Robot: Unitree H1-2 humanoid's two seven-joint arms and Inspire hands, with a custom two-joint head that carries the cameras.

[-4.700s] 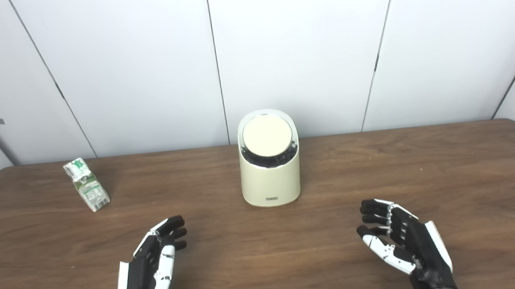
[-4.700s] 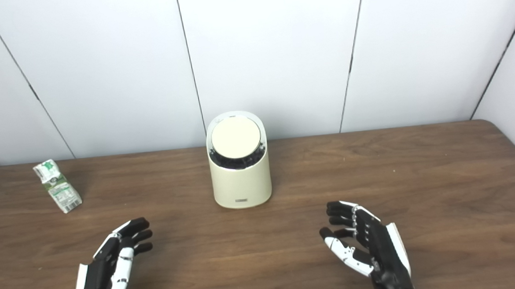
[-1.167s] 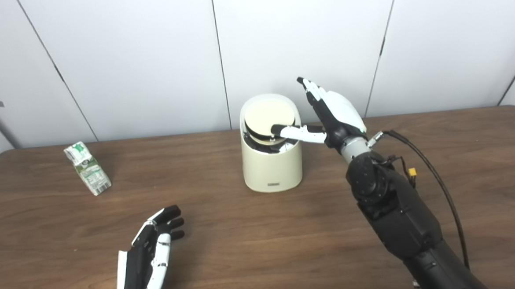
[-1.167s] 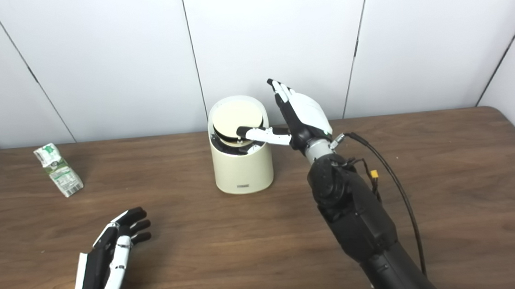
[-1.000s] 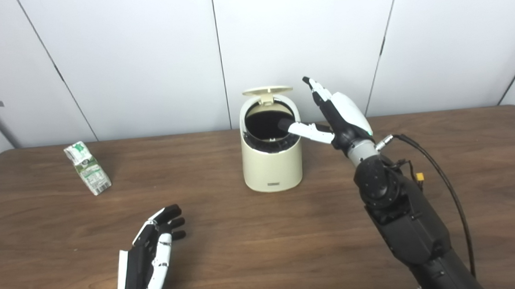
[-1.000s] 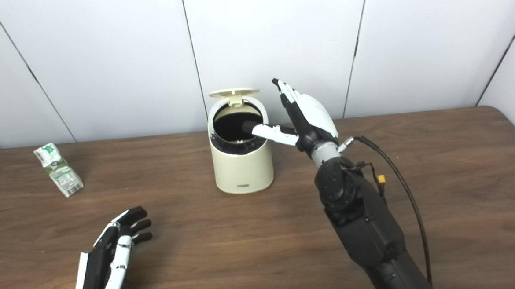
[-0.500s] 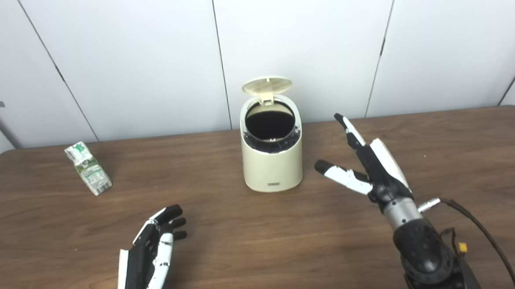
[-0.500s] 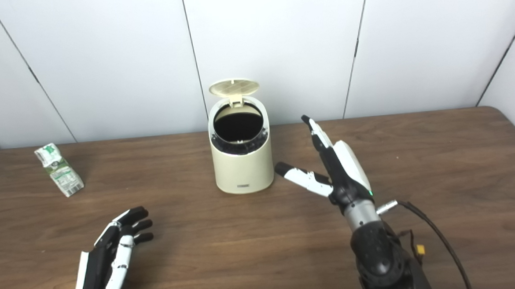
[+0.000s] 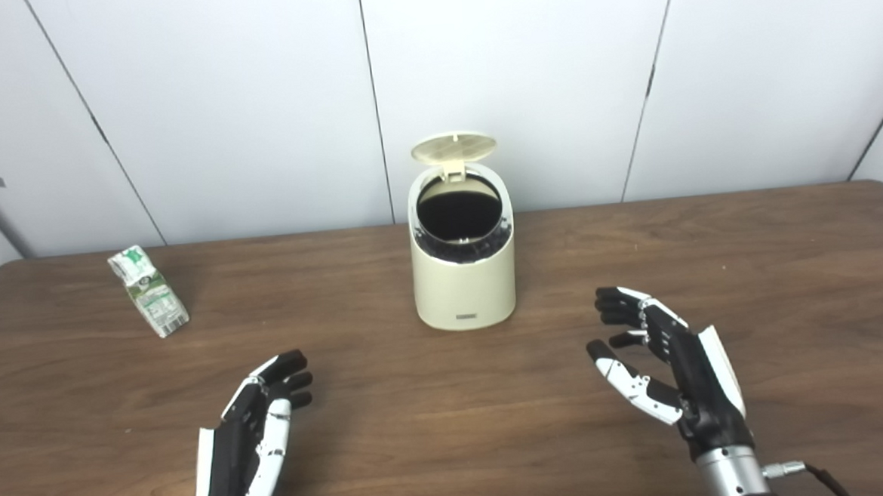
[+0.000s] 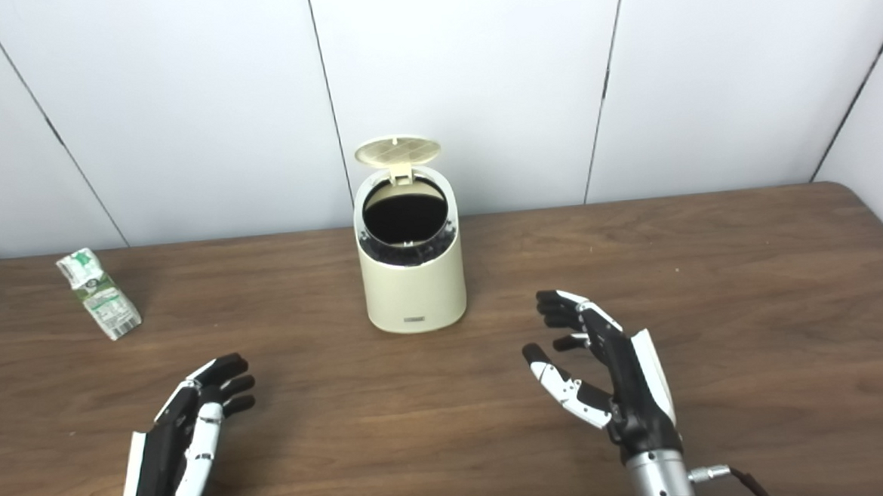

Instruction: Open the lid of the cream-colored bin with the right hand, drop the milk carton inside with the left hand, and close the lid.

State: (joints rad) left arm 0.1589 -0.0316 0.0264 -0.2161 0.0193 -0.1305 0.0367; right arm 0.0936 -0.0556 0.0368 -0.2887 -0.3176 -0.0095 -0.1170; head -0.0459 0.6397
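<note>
— Since half a second ago the right hand (image 9: 671,368) has come back from beside the bin (image 9: 463,266) and is held above the worktop (image 9: 790,275), near the front edge. Nothing else has shifted.

— And the lid (image 9: 453,147)?

— Up, as it was a moment before. It stands tipped back on its hinge at the rear of the rim, with the dark round mouth of the cream-coloured bin fully exposed beneath it.

— What is the right hand holding?

— Nothing. Its fingers are loosely curled and apart, the thumb spread toward the middle of the worktop, and it sits well clear of the bin, to the right and nearer the robot.

— The left hand (image 9: 251,439)?

— Also released and empty, fingers (image 9: 291,371) stretched forward together, held above the worktop near the front edge on the left side. It is about where it was in the earlier views.

— Where is the milk carton (image 9: 148,291)?

— Standing on the worktop far to the left, close to the back edge, leaning a little. It is well apart from the bin and from both hands; the left hand is the nearer of the two, but is not touching it.
</note>
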